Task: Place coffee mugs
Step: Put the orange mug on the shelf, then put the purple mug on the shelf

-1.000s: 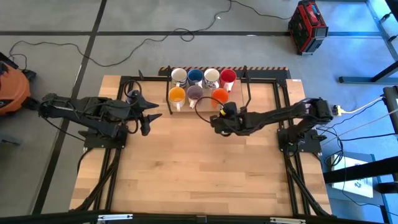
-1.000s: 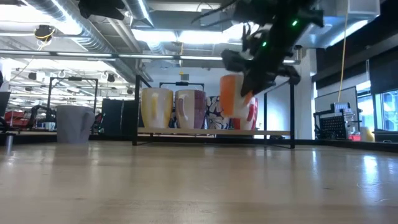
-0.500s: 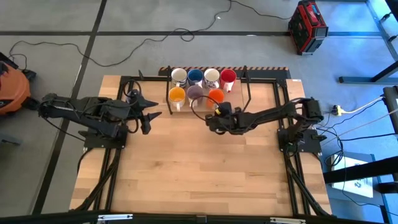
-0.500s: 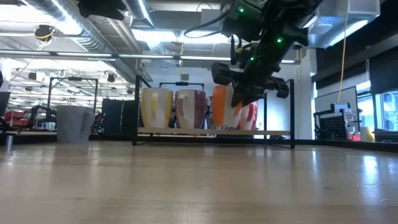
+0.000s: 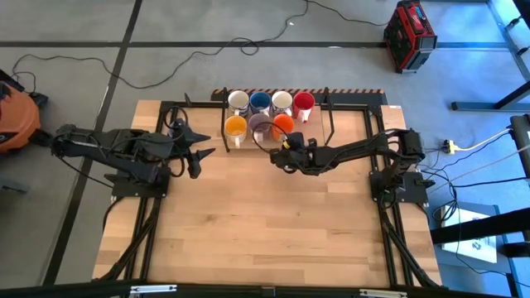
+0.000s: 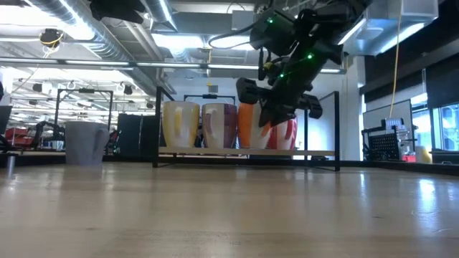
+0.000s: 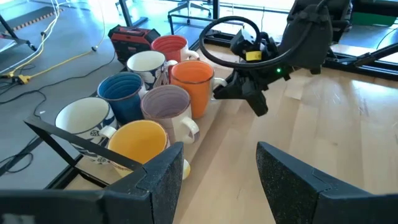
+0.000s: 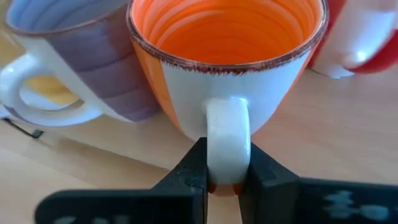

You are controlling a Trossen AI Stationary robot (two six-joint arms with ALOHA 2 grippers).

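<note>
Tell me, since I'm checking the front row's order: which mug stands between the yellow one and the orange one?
The purple mug stands between the yellow mug and the orange mug, clearest in the left wrist view.

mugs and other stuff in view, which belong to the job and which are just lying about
Part of the job:
- orange mug, handle pinched by the right tool
- purple mug
- yellow mug
- blue mug
- red mug
- two white mugs
- left tool, open, waiting

Just lying about:
- red case on the floor
- floor cables

Right gripper moved left, orange mug lowered beside purple mug
</note>
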